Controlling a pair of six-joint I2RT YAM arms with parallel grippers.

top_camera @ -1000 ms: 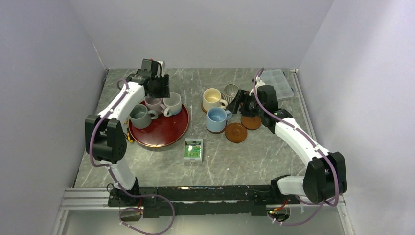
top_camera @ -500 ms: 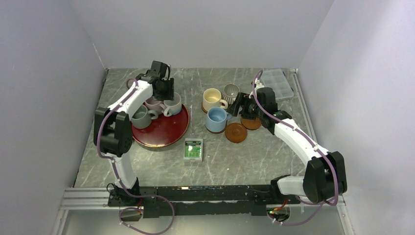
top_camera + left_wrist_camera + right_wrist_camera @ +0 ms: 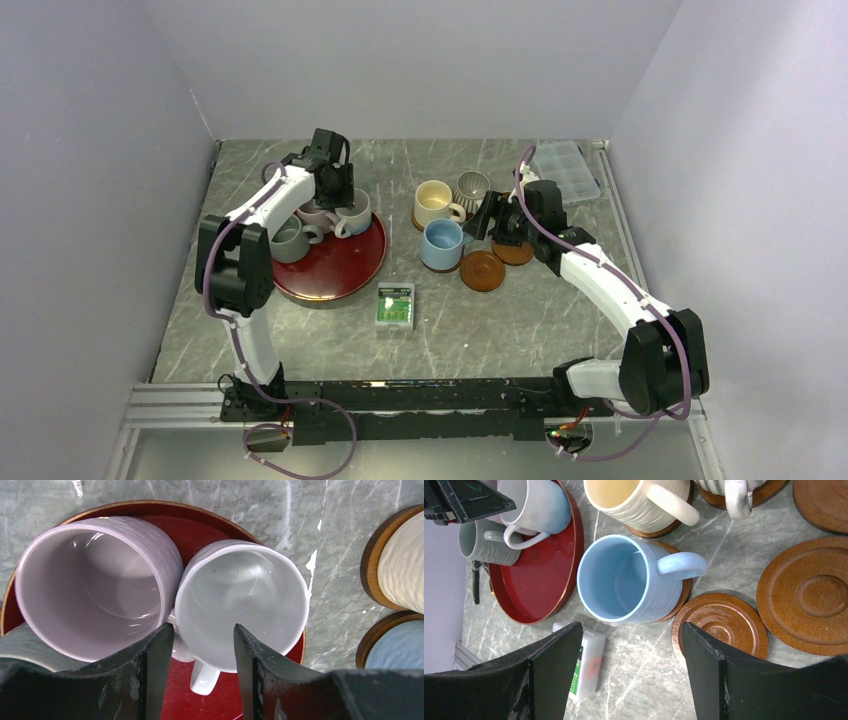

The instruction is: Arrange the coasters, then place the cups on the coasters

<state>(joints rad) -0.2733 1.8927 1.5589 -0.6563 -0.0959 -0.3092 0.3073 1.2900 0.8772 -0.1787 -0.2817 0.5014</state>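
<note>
Top external view shows the job about half done. Three cups already stand on coasters on the bench (image 3: pixel 520 330): the cream cup (image 3: pixel 433 202), the striped cup (image 3: pixel 470 187) and the blue cup (image 3: pixel 441 243). The grey-green cup (image 3: pixel 287 238), the mauve cup (image 3: pixel 314 212) and the white cup (image 3: pixel 352 214) sit close together on the red tray (image 3: pixel 335 285), not yet moved. The right wrist view shows three bare coasters (image 3: pixel 724 625) laid out beside the blue cup, apparently waiting for them.

The left pincer (image 3: pixel 202 630) is about half open and has hold of nothing. Its fingers straddle the white cup's near wall by the handle, one between the white and mauve cups, the other over the hollow. This cup looks to be the next one taken. The right pincer (image 3: pixel 629 640) stands wide open and empty above the blue cup.

The green-and-white packet (image 3: pixel 395 305) in front of the tray carries print, but it is too small to read in any view. No label shows on the cups, the coasters or the clear box (image 3: pixel 565 160).
</note>
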